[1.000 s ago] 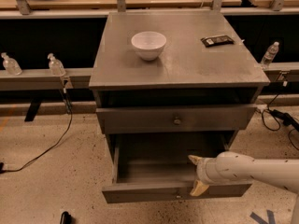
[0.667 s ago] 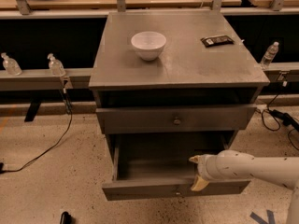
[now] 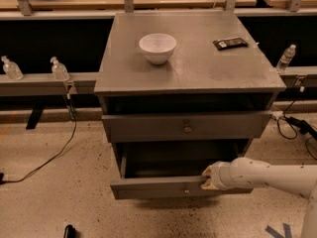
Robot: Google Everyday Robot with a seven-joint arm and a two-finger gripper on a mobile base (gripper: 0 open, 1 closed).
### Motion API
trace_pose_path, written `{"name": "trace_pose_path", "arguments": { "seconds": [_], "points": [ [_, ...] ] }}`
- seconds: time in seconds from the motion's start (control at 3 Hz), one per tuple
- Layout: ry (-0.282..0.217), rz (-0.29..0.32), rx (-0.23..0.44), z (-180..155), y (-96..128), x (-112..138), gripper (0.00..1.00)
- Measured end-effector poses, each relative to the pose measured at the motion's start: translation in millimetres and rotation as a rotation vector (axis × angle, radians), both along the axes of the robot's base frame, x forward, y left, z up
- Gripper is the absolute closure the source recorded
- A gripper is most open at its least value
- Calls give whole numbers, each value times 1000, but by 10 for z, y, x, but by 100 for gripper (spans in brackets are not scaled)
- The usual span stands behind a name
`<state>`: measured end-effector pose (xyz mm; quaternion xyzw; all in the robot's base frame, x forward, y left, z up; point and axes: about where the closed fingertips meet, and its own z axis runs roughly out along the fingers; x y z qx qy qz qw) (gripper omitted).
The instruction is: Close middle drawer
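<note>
Camera view: only one angle here, looking down at the front of the grey cabinet (image 3: 198,73) from the near side.
Middle drawer: the middle drawer (image 3: 148,187) is the low one sticking out toward us. It's partly open, so you can see into its dark inside behind the front panel.
Drawer knob: the small round drawer knob (image 3: 186,189) sits at the centre of that front.
Gripper: the gripper (image 3: 208,177) is right at the top edge of the drawer front, just right of the knob, touching the panel or as good as.
Claw state: it's almost closed, just a pale lump against the grey.
Arm: the white arm (image 3: 267,175) comes in from the right edge, roughly level and low over the floor.
Upper drawer: the taller upper drawer (image 3: 148,127) sits above, with its own upper knob (image 3: 187,129) and a dark gap between it and the cabinet top.
On top: a white bowl (image 3: 157,47) stands upright left of centre. A dark flat packet (image 3: 230,43) lies far right, well apart from the bowl.
Background: there's a far-left bottle (image 3: 11,68) and a second bottle (image 3: 59,69) on the left rail, and a right bottle (image 3: 286,58) on the other side.
Floor: a black cable (image 3: 49,157) trails across the speckled floor (image 3: 74,202) on the left.
</note>
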<state>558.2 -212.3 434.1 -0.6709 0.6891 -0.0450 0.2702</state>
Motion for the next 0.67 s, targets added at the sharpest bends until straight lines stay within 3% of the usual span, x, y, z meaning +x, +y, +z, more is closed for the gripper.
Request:
{"name": "trace_pose_path", "arguments": {
  "seconds": [0.33,0.67],
  "points": [
    [-43,-18,-6,97,-86,213,66],
    [-43,-18,-6,97,-86,213,43]
  ]
}}
